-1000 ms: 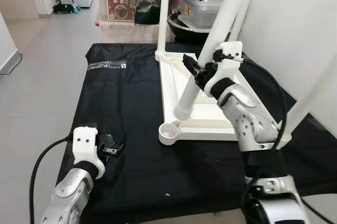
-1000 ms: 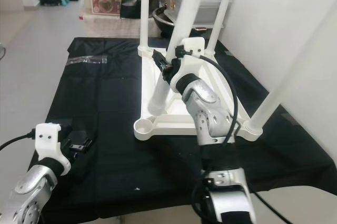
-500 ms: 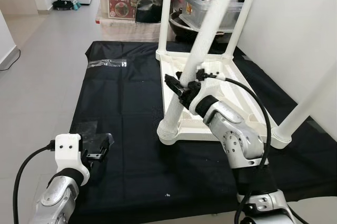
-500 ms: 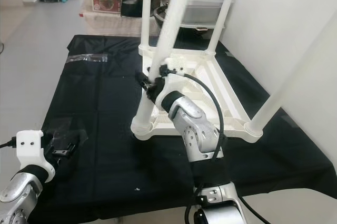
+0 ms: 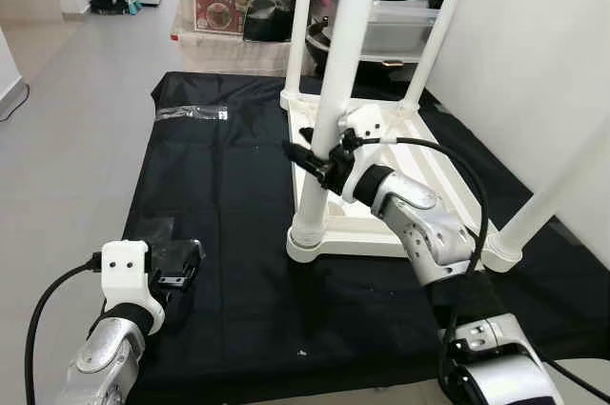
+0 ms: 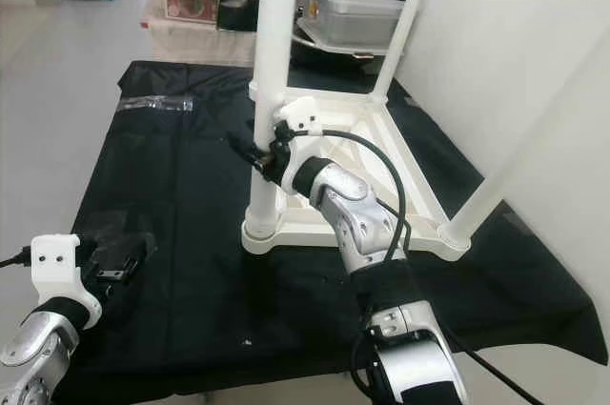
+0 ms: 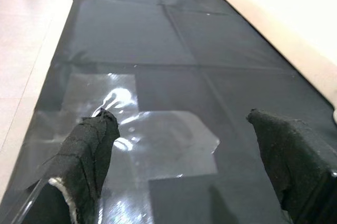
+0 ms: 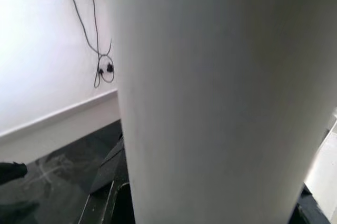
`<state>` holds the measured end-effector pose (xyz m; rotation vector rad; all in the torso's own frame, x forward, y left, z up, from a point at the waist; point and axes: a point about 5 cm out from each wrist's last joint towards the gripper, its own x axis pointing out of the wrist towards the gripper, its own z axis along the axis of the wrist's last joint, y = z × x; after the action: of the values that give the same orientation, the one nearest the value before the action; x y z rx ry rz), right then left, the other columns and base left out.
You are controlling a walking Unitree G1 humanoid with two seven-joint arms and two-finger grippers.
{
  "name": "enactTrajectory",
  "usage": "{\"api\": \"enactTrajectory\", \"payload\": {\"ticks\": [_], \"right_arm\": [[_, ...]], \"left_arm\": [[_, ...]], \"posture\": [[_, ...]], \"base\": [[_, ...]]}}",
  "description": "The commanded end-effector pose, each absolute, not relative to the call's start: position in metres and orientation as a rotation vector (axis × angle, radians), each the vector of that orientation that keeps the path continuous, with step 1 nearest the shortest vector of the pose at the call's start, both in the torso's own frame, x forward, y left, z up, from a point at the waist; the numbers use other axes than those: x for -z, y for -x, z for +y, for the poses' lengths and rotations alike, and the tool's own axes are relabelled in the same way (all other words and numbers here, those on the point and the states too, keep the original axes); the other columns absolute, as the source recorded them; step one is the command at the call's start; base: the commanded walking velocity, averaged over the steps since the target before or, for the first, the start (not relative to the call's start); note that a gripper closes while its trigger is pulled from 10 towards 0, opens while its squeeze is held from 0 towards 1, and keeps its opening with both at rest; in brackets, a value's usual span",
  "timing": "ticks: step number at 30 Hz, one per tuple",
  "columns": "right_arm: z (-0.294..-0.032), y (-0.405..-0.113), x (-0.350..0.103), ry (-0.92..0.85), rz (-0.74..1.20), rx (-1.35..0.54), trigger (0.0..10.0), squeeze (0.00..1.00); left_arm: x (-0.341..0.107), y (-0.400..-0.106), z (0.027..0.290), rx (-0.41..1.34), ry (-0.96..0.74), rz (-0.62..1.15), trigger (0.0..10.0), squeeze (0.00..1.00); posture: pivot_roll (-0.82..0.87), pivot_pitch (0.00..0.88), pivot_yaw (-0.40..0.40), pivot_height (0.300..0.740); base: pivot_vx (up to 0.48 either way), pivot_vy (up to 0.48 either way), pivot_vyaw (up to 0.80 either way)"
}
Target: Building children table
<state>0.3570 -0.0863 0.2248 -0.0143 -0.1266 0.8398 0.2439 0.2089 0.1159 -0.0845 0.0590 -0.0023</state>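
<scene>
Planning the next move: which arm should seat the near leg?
Right. The right gripper already holds the leg upright in its socket; the left gripper hovers open over the mat.

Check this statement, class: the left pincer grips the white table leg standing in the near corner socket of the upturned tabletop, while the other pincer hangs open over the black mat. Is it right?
Not quite. The right pincer grips the white table leg, as the left eye view shows. That leg does stand in the near corner socket of the upturned tabletop. The left pincer is the one open over the black mat.
</scene>
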Motion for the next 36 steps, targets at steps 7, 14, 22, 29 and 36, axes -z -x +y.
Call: {"api": "enactTrajectory", "payload": {"ticks": [7,14,22,29,36], "right_arm": [[-0.082,-0.361,-0.21,0.149,-0.096,-0.958,10.0,0.0],[-0.083,-0.36,-0.205,0.202,-0.081,-1.076,10.0,0.0],[-0.08,-0.363,-0.205,0.189,-0.078,-1.101,10.0,0.0],[-0.081,-0.366,-0.193,0.05,-0.063,-0.982,10.0,0.0],[-0.085,-0.356,-0.166,-0.125,-0.021,-0.757,10.0,0.0]], "left_arm": [[-0.114,-0.241,0.203,0.016,0.096,0.066,10.0,0.0],[-0.115,-0.24,0.203,0.018,0.099,0.067,10.0,0.0],[-0.114,-0.238,0.201,0.02,0.109,0.072,10.0,0.0],[-0.113,-0.238,0.201,0.016,0.113,0.078,10.0,0.0],[-0.113,-0.239,0.201,0.013,0.118,0.08,10.0,0.0]], "posture": [[0.16,0.0,-0.177,0.74],[0.16,0.0,-0.18,0.74],[0.16,0.0,-0.184,0.74],[0.15,0.0,-0.181,0.74],[0.14,0.0,-0.165,0.74]], "base": [[0.0,0.0,0.0],[0.0,0.0,0.0],[0.0,0.0,0.0],[0.0,0.0,0.0],[0.0,0.0,0.0]]}}
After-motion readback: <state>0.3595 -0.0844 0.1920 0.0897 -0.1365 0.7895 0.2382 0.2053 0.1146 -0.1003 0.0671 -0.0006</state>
